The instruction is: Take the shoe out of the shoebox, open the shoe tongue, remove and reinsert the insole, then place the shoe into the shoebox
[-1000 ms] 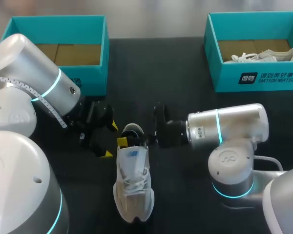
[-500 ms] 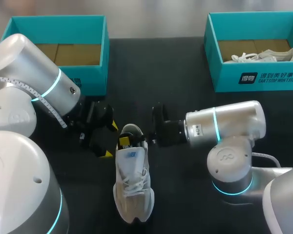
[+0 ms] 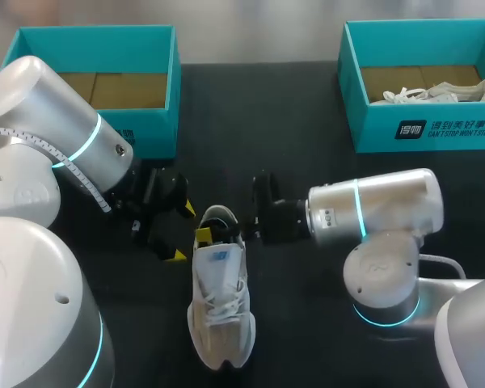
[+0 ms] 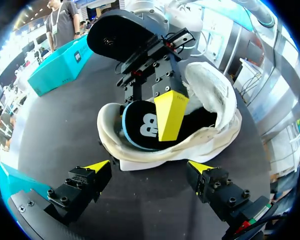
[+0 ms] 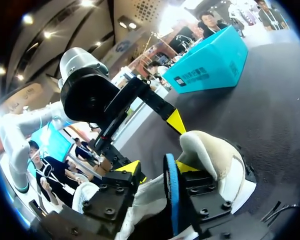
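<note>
The white shoe [image 3: 220,307] lies on the black table [image 3: 307,137], outside both boxes. Its toe points toward the robot and its open heel end points away, with laces showing over the middle.

Both arms meet at the heel. The left arm [image 3: 61,133] comes in from the left, and the left jaws stand spread wide just beside the heel. In the left wrist view each yellow-tipped finger [image 4: 92,167] sits off to one side, the heel lies ahead of the gap, and neither finger touches it.

The right arm [image 3: 380,214] reaches across from the right, low over the table, and the right jaws dip into the shoe's opening. They are partly open around the insole [image 4: 140,125], which is black on top with a blue edge. One yellow tip lies on its upper face. In the right wrist view the blue edge stands upright between the two fingers. The insole's heel end is tilted up out of the heel cup, and the rest runs down inside the shoe.

Farther off, at the table's far edge, two teal boxes stand well apart. The left shoebox [image 3: 153,121] shows a brown cardboard floor. The right shoebox [image 3: 372,133] holds a second white shoe [image 3: 436,93].
</note>
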Robot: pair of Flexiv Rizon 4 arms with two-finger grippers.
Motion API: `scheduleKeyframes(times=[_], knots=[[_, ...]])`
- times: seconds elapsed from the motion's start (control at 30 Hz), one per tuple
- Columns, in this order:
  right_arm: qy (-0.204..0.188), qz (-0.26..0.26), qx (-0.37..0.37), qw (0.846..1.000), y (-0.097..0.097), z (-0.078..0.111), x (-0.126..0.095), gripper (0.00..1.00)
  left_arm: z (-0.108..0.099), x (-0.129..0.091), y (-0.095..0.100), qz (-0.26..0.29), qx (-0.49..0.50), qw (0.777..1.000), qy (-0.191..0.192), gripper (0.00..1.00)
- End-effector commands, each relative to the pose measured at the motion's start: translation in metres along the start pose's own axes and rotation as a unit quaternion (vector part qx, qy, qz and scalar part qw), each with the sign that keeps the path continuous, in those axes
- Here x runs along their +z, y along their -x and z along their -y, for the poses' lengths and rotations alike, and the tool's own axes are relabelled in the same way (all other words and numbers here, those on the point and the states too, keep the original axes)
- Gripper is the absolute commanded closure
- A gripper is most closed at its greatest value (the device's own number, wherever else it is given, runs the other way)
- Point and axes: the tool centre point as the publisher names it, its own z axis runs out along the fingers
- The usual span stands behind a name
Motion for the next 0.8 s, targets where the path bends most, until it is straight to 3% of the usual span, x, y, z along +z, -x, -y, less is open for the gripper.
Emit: scheduleKeyframes(times=[0.03, 0.8], knots=[[-0.011, 0.01, -0.004, 1.0, -0.005, -0.004, -0.005, 0.0, 0.0, 0.001, 0.0, 0.0, 0.0, 1.0, 0.0, 0.0], [-0.044, 0.029, -0.003, 0.999, -0.021, -0.001, -0.013, 0.0, -0.003, -0.003, 0.002, 0.006, -0.001, 1.0, -0.009, 0.0]])
